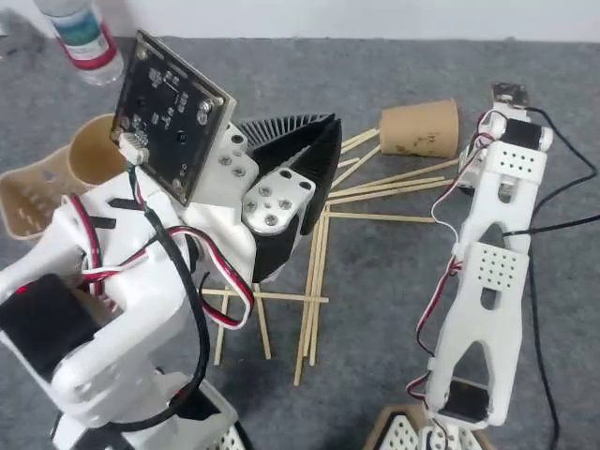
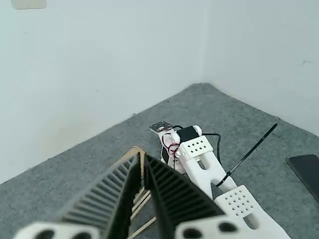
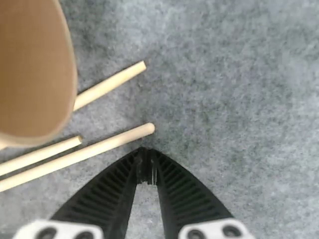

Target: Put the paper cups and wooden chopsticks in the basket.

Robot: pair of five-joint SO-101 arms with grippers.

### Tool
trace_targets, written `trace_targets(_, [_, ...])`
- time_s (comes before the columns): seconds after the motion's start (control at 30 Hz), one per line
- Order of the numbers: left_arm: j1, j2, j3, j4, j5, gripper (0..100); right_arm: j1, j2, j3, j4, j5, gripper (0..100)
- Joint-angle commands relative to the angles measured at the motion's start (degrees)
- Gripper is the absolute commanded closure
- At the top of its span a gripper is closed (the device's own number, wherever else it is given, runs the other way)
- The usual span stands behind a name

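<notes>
Right gripper is squeezed shut on nothing, tips down at the mat right by the end of one chopstick, tipped-over paper cup just past that, and the left gripper is pressed together too, up over the scattered chopsticks, basket off on its arm's outer side.

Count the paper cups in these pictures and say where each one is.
2. One cup lies on its side on the grey table. The second cup sits in the basket. The left arm covers some of the table, so another may be hidden.
</notes>
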Motion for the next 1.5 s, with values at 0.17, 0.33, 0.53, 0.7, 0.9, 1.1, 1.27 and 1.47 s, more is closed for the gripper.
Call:
trace_targets(0.17, [0.7,-1.3,0.1,0.4,0.7,99,-1.4,-0.7,-2.1,2.3,-0.1,99.1])
trace_targets(0.33, [-4.6,-1.8,2.8,1.1,-5.4,99,-1.3,-0.7,-2.1,2.3,-0.1,99.1])
trace_targets(0.53, [-26.8,-9.7,15.0,0.9,-11.3,98,-1.2,-0.7,-2.1,2.3,-0.1,99.1])
trace_targets(0.7, [-44.5,-18.1,33.6,0.9,-11.7,95,-0.9,-0.7,-2.1,2.3,-0.1,99.1])
trace_targets(0.9, [-54.8,-30.8,59.0,-1.6,-19.6,85,-0.8,-0.7,-2.1,2.3,-0.1,99.1])
trace_targets(1.1, [-59.3,-50.3,88.7,-14.4,-22.5,86,0.1,-0.7,-2.2,2.4,-0.4,99.1])
trace_targets(1.27, [-63.5,-65.8,108.3,-22.0,-23.0,86,0.5,-0.7,-2.2,2.4,-0.4,99.1])
trace_targets(1.47, [-70.8,-69.4,120.6,-29.3,-29.3,86,0.5,-0.7,-2.2,2.4,-0.4,99.1])
